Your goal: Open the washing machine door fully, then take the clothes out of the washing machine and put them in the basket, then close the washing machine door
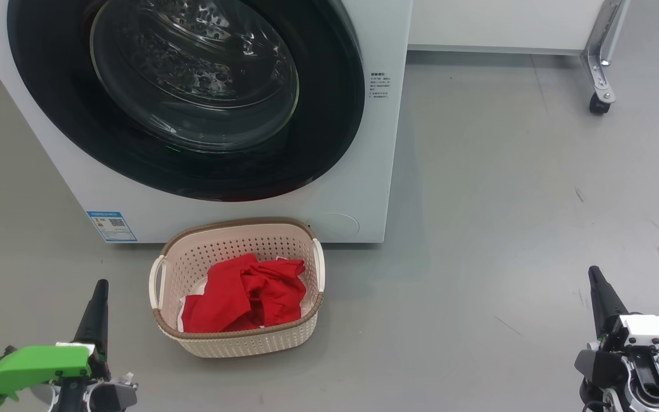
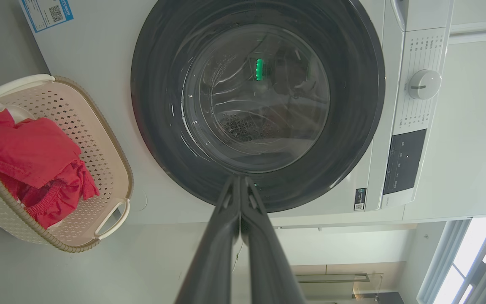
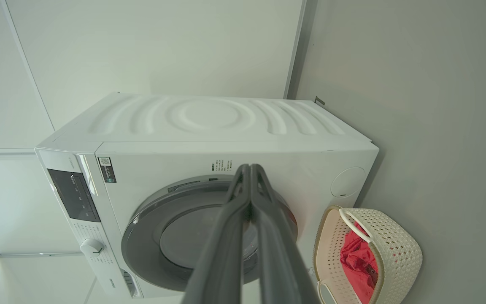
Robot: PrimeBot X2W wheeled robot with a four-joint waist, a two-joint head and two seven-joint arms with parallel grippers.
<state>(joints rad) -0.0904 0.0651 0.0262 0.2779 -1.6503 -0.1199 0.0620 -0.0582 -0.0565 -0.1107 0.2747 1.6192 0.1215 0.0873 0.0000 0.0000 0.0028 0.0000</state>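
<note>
Grey smooth floor [image 1: 507,229] lies all around, and a plain white wall [image 3: 163,42] stands behind. On the floor stands the big white box of a washing machine [image 1: 364,189]. Its large round door [image 1: 43,114], a shiny black ring around a clear glass bowl, is shut flat against the front. Through the glass I can see the bumpy steel drum [image 1: 192,68]. A small blue label [image 1: 111,226] sticks to the bottom left corner of the front. A round white knob [image 2: 424,84] and a dark panel [image 2: 404,162] sit on the strip next to the door.

A small cream plastic basket [image 1: 238,343] with little holes in its sides and a brown rim stands on the floor just in front of the machine, below the door. The bright red clothes [image 1: 243,297], with a bit of white showing, lie crumpled inside it.

My left jaws are low at the left of the head view, near the basket but not touching it. Their two long dark fingers [image 2: 222,236] are pressed together and hold nothing. A bright green cover [image 1: 32,366] sits on that wrist.

My right jaws are low at the right, well apart from the basket. Those fingers [image 3: 226,245] are pressed together too, with nothing between them.

Far off to the right stands a shiny metal leg [image 1: 607,34] on a small black wheel [image 1: 597,104].
</note>
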